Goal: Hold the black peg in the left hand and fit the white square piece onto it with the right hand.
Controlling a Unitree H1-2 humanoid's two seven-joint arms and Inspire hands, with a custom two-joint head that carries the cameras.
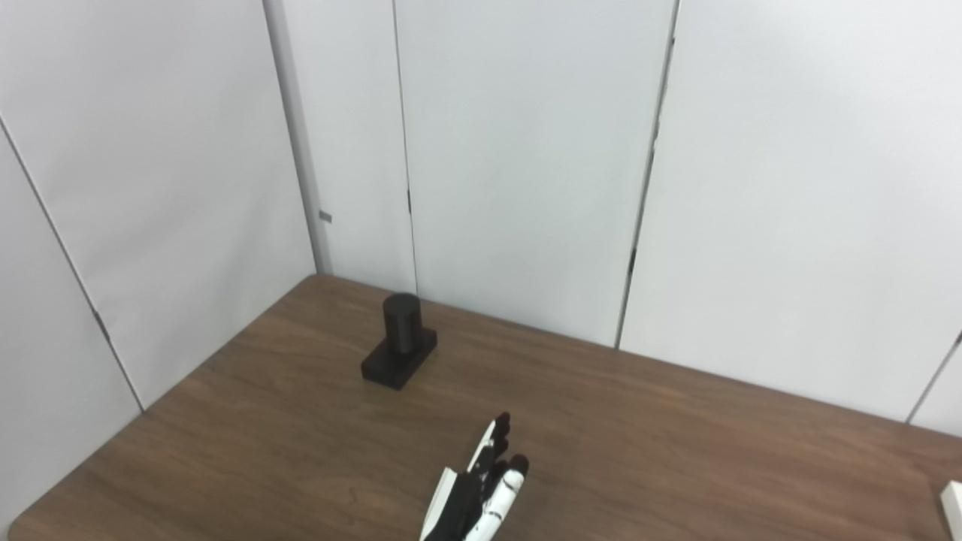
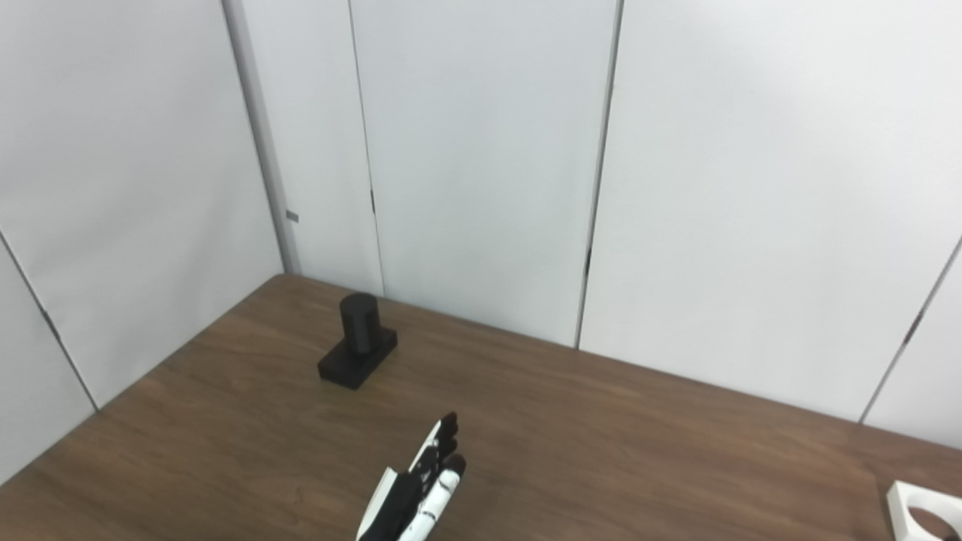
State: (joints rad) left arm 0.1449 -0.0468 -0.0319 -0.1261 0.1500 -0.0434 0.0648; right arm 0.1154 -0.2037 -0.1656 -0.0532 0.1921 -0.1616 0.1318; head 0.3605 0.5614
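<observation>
The black peg is standing upright on its rectangular base toward the far left part of the table, untouched, so the task is looking barely begun. The left hand is hovering nearer the robot than the peg and well apart from it, fingers extended and holding nothing. The white square piece is lying far to the right of the peg at the table's edge (its round hole showing), while the right hand is sitting out of view, leaving grasp and fitting undone.
</observation>
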